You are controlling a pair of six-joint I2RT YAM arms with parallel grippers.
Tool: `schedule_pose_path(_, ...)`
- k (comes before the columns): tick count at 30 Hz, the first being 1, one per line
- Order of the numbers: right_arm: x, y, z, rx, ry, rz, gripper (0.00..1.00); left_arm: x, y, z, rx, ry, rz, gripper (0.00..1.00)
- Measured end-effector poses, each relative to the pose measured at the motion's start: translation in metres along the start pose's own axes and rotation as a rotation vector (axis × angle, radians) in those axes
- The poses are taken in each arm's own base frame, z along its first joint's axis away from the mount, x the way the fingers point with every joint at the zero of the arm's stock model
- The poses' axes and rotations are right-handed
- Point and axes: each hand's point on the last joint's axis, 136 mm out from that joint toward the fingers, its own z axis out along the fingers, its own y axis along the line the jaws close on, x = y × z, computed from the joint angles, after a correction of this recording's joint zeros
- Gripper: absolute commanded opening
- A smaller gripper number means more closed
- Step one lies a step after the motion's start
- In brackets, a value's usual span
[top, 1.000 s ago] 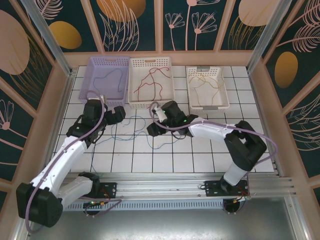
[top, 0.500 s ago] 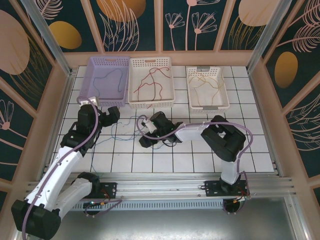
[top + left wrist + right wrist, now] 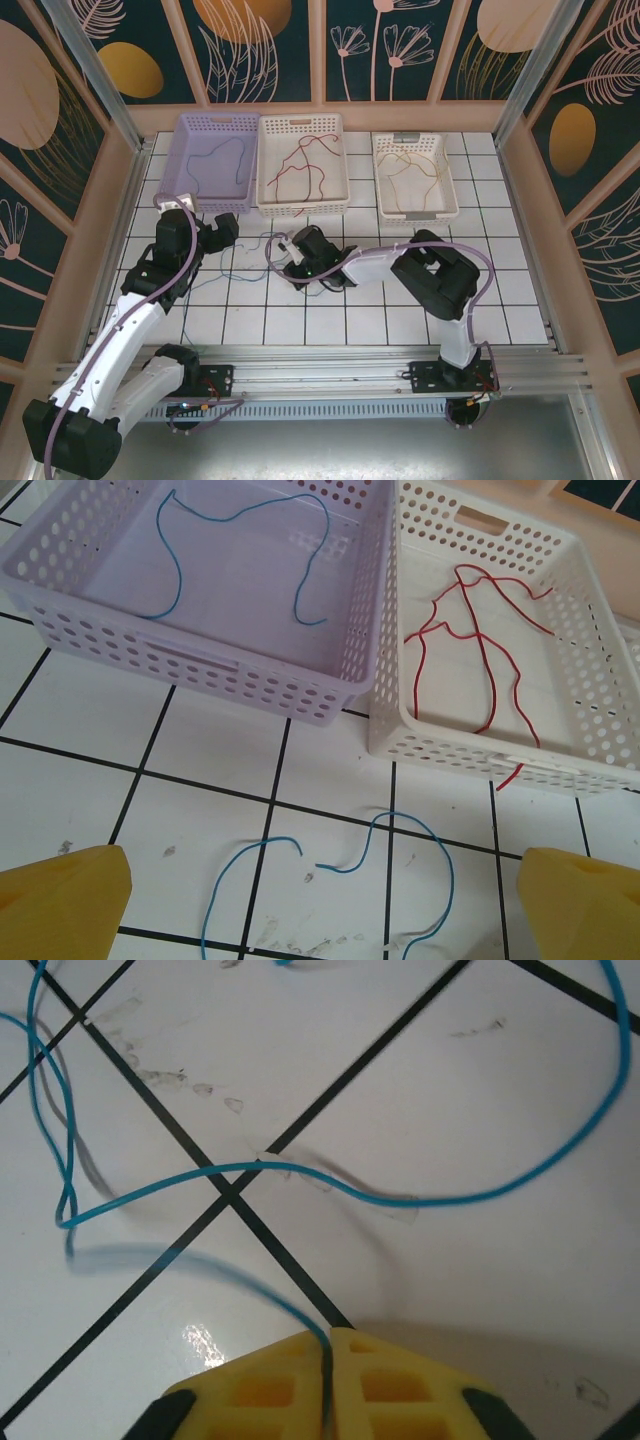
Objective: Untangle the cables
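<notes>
Thin blue cables [image 3: 258, 266] lie in loose loops on the white tiles between the two grippers. My right gripper [image 3: 291, 263] is low over the tiles and shut on one blue cable [image 3: 240, 1280], which runs up between its yellow fingers [image 3: 262, 1390]. Another blue strand [image 3: 330, 1182] curves across the floor just ahead of it. My left gripper [image 3: 228, 228] hangs open above the tiles; its yellow fingertips [image 3: 62, 900] stand wide apart, with blue cable loops [image 3: 405, 825] lying on the floor between them, untouched.
At the back, a lilac basket [image 3: 216, 118] holds a blue cable [image 3: 240, 515]. A white basket [image 3: 302, 209] holds red cables [image 3: 480, 640], one end poking out through its front wall. A further white basket [image 3: 418, 214] holds a yellow-orange cable [image 3: 410, 170].
My right gripper has come down, left and nearer, to the tiles, its arm folding, and then closed on the blue cable. The left gripper drew back to the left, then held still.
</notes>
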Motion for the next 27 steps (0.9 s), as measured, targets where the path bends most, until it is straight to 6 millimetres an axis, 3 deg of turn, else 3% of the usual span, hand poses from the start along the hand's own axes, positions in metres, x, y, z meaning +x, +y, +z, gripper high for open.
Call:
schedule_pose_path(5, -0.005, 0.003, -0.003, -0.005, -0.015, -0.002, 0.00, 0.001, 0.000, 0.000, -0.001, 0.001, 0.004, 0.98)
schedule_pose_path(9, -0.023, 0.014, -0.022, -0.020, -0.056, -0.016, 0.00, 0.001, 0.000, 0.000, -0.001, 0.001, 0.008, 0.99)
schedule_pose_path(12, -0.050, 0.025, -0.047, -0.027, -0.125, -0.038, 0.00, 0.000, 0.000, -0.001, 0.002, -0.004, 0.007, 0.99)
schedule_pose_path(19, -0.142, 0.053, -0.114, -0.048, -0.337, -0.072, 0.00, 0.000, -0.002, -0.003, 0.021, -0.007, 0.013, 0.98)
schedule_pose_path(23, -0.180, 0.066, -0.149, -0.080, -0.426, -0.079, 0.00, -0.001, -0.017, -0.012, 0.122, -0.022, 0.009, 0.99)
schedule_pose_path(27, -0.209, 0.071, -0.180, -0.137, -0.496, -0.063, 0.00, -0.012, -0.042, -0.036, 0.292, -0.091, -0.005, 0.98)
